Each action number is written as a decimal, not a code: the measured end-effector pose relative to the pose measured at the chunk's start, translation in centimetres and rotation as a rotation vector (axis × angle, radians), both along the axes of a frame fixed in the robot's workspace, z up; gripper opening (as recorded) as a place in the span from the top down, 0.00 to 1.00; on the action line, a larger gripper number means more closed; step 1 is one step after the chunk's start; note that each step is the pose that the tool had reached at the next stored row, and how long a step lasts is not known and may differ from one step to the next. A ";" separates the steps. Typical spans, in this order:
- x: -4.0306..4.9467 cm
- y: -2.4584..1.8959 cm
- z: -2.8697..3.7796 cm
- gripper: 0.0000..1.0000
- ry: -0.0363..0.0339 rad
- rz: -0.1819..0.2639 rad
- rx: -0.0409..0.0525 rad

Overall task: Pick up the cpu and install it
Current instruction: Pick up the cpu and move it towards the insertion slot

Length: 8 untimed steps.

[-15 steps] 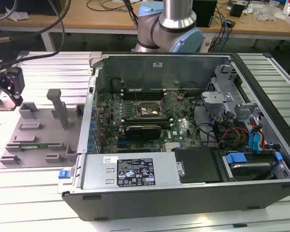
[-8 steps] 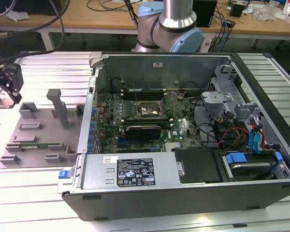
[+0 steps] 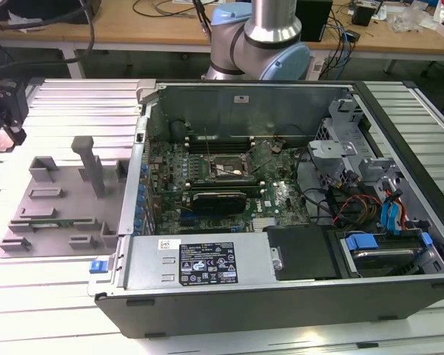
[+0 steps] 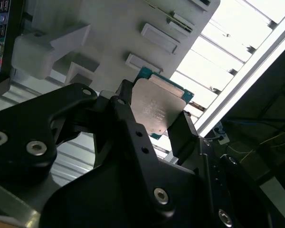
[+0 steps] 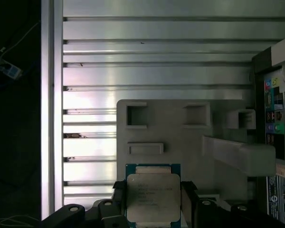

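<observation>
cpu (image 5: 153,202) silvery-grey, teal-edged; fixture (image 5: 180,137) pale grey

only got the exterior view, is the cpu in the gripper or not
observer: yes, in both wrist views the cpu is clamped in the gripper, gripped by two opposite edges.
operator: which face shows
observer: its silvery metal top faces both wrist cameras, with the green edge around it.
operator: whats behind it
observer: the grey tray, with two square pockets in the first wrist view.
</observation>
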<state>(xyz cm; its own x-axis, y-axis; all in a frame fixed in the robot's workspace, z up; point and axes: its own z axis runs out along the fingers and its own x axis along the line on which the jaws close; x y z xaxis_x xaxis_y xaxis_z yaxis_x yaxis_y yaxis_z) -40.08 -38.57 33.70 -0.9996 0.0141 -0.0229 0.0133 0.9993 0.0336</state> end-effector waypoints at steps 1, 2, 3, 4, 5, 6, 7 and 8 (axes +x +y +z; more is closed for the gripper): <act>-0.01 0.09 0.32 0.45 0.0000 0.000 0.0000; 0.00 0.12 0.50 0.45 0.0000 0.000 0.0000; 0.00 0.14 0.64 0.45 0.0001 0.000 0.0000; 0.00 0.16 1.07 0.45 0.0001 0.000 0.0000; 0.00 0.17 1.25 0.45 0.0000 0.000 -0.0001; -0.01 0.20 1.40 0.45 0.0001 0.000 -0.0001; -0.01 0.24 1.64 0.45 0.0000 0.000 0.0000; 0.00 0.26 1.88 0.45 0.0000 0.000 0.0000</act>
<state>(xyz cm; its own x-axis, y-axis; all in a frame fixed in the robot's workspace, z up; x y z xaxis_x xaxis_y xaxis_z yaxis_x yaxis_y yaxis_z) -40.08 -38.31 35.59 -0.9996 0.0141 -0.0229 0.0133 0.9993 0.0336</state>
